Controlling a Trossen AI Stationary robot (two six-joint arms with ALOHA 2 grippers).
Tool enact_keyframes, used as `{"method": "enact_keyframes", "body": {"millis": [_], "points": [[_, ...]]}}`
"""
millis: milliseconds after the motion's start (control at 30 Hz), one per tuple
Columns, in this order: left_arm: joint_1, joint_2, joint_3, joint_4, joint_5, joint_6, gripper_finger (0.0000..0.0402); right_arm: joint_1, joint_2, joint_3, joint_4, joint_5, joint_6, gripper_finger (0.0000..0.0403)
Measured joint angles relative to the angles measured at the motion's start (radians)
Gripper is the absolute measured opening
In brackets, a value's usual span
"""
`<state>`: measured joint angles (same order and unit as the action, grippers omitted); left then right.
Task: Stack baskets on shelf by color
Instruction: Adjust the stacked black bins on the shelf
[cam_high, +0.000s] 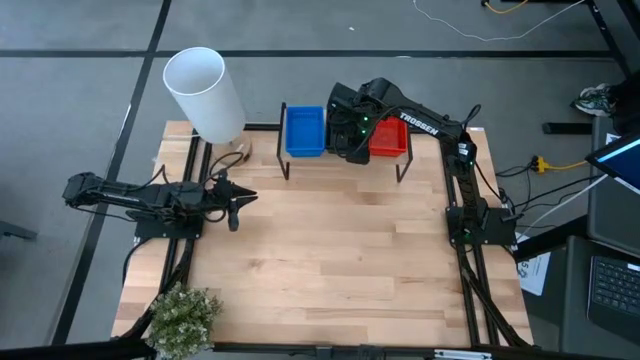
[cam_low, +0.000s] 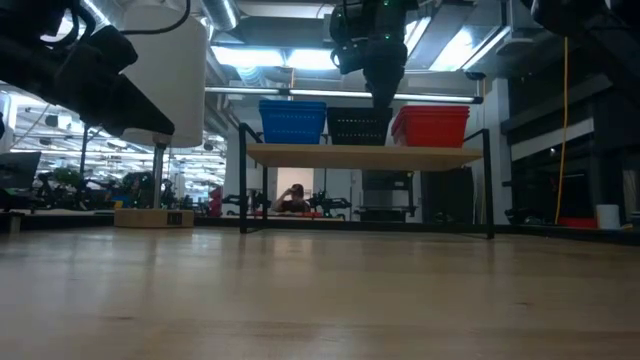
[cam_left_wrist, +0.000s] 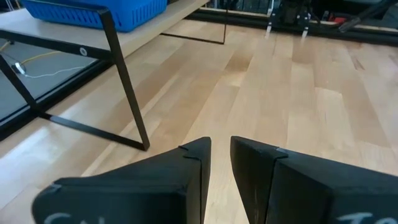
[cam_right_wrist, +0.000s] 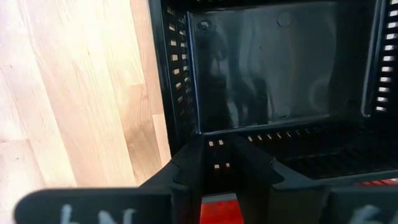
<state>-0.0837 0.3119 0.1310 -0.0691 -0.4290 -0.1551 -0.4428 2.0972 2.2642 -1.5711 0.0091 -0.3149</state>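
The shelf (cam_low: 365, 156) stands at the table's far edge. Along it sit a blue basket (cam_low: 292, 121), a black basket (cam_low: 350, 127) and a red basket (cam_low: 432, 127), left to right. My right gripper (cam_high: 350, 130) comes down from above onto the black basket (cam_right_wrist: 273, 68), at its side by the red one (cam_right_wrist: 217, 208). Its fingers are nearly together. My left gripper (cam_high: 238, 200) waits nearly closed above the table's left part, short of the shelf; in its wrist view (cam_left_wrist: 221, 146) a shelf leg (cam_left_wrist: 127, 87) and a blue basket (cam_left_wrist: 99, 12) show. My right gripper (cam_right_wrist: 221, 146) meets the black basket at its corner wall (cam_right_wrist: 217, 155) beside the red basket, from above with fingers pointing down. A strip of perforated wall shows in the narrow gap; the fingers hide the contact itself. The basket sits level on the shelf.
A large white cylinder (cam_high: 205, 95) stands at the table's far left corner, close to the shelf's left end. A small plant (cam_high: 185, 315) sits at the near left corner. Bare wood (cam_high: 340, 250) fills the table's middle and near part. A person (cam_low: 293, 198) shows far behind the shelf.
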Motion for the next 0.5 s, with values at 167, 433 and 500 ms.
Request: {"method": "enact_keyframes", "body": {"millis": [167,433,500], "points": [[0.000,0.000,0.000,0.000,0.000,0.000,0.0054,0.000,0.000,0.000,0.000,0.000,0.000,0.0074],[0.000,0.000,0.000,0.000,0.000,0.003,0.0054,0.000,0.000,0.000,0.000,0.015,-0.013,0.0074],[0.000,0.000,0.000,0.001,0.000,0.013,0.0054,0.000,0.000,0.000,0.000,0.062,-0.019,0.0074]]}}
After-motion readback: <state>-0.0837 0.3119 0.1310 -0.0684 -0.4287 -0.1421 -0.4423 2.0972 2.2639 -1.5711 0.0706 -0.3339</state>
